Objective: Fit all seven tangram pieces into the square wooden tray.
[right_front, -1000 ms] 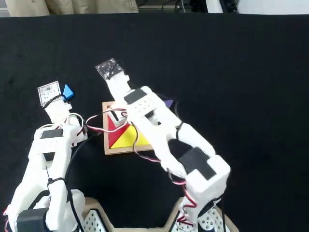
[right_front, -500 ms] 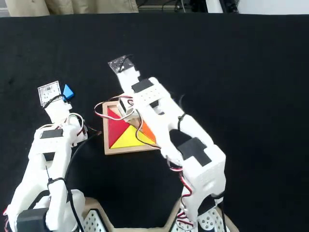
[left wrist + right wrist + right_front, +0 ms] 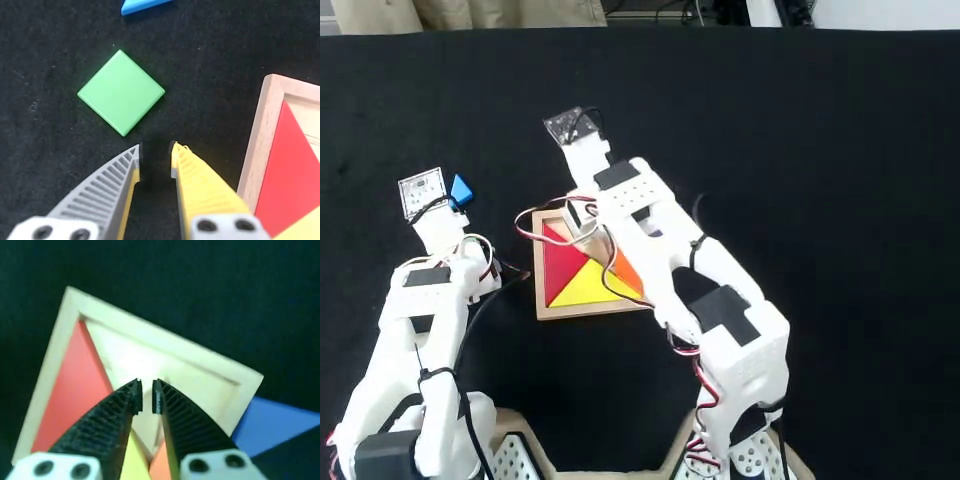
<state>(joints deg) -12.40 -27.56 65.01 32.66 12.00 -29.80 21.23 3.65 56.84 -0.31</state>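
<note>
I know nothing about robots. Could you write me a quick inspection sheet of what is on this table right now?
Surface: black cloth covers the table.
Job's things: wooden tray holds a red triangle, a yellow triangle and an orange piece; green square, light blue piece and darker blue piece lie outside it on the cloth.
Clutter: nothing seen.
Grippers: left gripper slightly open beside the green square, empty; right gripper nearly shut above the tray, empty.
Cables: red, white and black wires run along the arms.
Surroundings: beige material beyond the far edge.
</note>
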